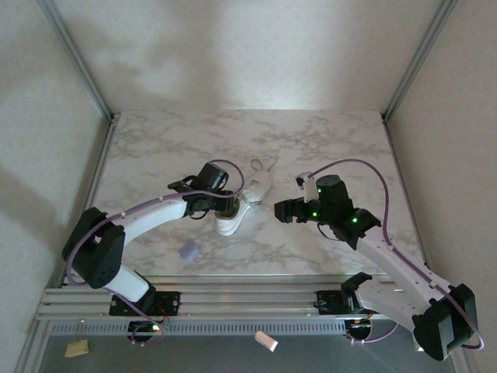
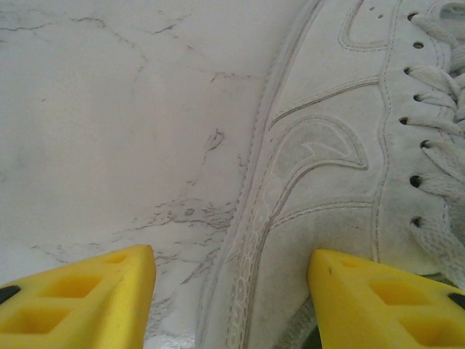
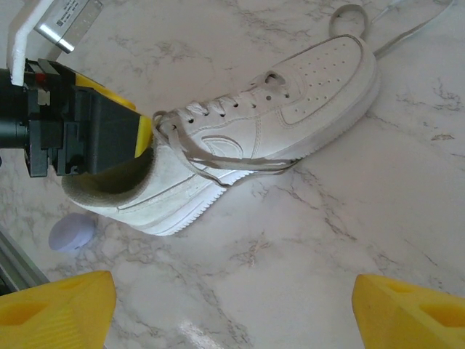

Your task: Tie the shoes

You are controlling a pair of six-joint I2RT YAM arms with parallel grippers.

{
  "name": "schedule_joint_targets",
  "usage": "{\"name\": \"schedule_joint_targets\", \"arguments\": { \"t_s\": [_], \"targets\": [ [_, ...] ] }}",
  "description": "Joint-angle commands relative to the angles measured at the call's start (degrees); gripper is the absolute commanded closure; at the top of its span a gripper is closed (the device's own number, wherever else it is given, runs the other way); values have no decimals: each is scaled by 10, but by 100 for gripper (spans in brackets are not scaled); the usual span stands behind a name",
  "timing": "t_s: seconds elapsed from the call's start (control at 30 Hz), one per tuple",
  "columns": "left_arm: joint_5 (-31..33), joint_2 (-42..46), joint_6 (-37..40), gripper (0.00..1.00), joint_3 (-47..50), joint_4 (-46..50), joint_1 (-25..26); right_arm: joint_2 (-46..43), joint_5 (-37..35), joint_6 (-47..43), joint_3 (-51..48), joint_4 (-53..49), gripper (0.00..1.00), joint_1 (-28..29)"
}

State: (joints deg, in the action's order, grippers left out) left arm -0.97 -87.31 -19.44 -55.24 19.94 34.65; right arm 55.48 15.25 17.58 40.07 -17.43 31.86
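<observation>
Scanned the marble table (image 1: 155, 148) from the left edge across. Spotted a yellowish slip (image 1: 76, 348) below the rail at the near left corner, anything written on it too small to read. Noted a small lavender blob (image 1: 189, 249) lying on the marble beside the left arm, near the heel of the shoe but apart from it. Found the left gripper (image 1: 223, 206) down at the heel end of the white sneaker (image 1: 247, 198), spread rather than pinching. Saw it from its own wrist camera straddling the shoe's side wall, one yellow finger (image 2: 80, 298) over bare marble and clear of the sole, the other over the collar edge. Caught a white label (image 3: 62, 25) on that gripper's mount (print too fine to make out). Placed the sneaker mid-table between the two grippers, standing on its sole, heel toward the arms, toe pointing away and slightly right. Made out a stitched curved panel (image 2: 320, 149) on its side and rows of small perforations (image 3: 327, 69) over the toe. Saw the laces (image 3: 240, 163) loose, one strand draped down the side, another looped on the marble past the toe. Found the right gripper (image 1: 281, 210) just right of the shoe and apart from it, jaws wide with nothing between them.
</observation>
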Motion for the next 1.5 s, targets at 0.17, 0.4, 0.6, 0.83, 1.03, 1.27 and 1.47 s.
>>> {"name": "schedule_joint_targets", "arguments": {
  "t_s": [0.17,0.4,0.6,0.83,1.03,1.27,1.47],
  "targets": [
    [-43,72,14,38,19,-24,-2,-8,5,2,-2,5,15,-3],
    [-47,43,23,38,36,-29,-1,2,4,0,2,6,15,-3],
    [-41,-7,33,43,20,-21,2,1,0,-3,3,-1,15,-4],
    [-14,-33,34,67,0,-13,11,-4,-7,-8,0,-4,15,-3],
    [46,6,31,100,-46,19,24,-15,-20,-17,-7,11,17,-4],
    [47,77,26,100,-130,67,24,-30,-72,-46,-26,89,17,-4],
    [56,122,30,100,-201,118,24,-40,-13,-128,-52,200,8,-4]
  ]
}}
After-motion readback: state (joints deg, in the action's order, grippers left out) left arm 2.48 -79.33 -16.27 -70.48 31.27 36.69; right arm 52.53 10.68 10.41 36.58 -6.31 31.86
